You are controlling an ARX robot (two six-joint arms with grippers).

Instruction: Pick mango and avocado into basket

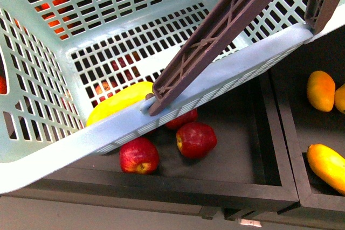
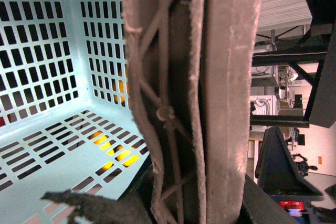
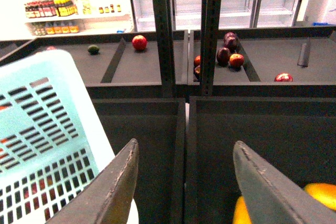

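The turquoise basket point(image 1: 48, 149) hangs tilted over the dark bins and fills the upper left of the front view. My left gripper point(image 2: 194, 205) is shut on its brown ribbed handle point(image 2: 210, 93). A bright yellow mango point(image 1: 119, 102) lies inside the basket against its near wall. Yellow also shows through the basket's slots point(image 2: 113, 153). One small dark green avocado point(image 3: 93, 49) sits on a far shelf bin. My right gripper point(image 3: 184, 182) is open and holds nothing. It hovers over the divider between two bins, beside the basket's rim point(image 3: 63, 129).
Three red apples point(image 1: 196, 139) lie in the bin under the basket. Orange-yellow fruits point(image 1: 321, 90) lie in the bin to the right, one just below my right gripper's finger point(image 3: 317, 192). More apples point(image 3: 236, 59) sit on the far shelf behind metal uprights point(image 3: 163, 35).
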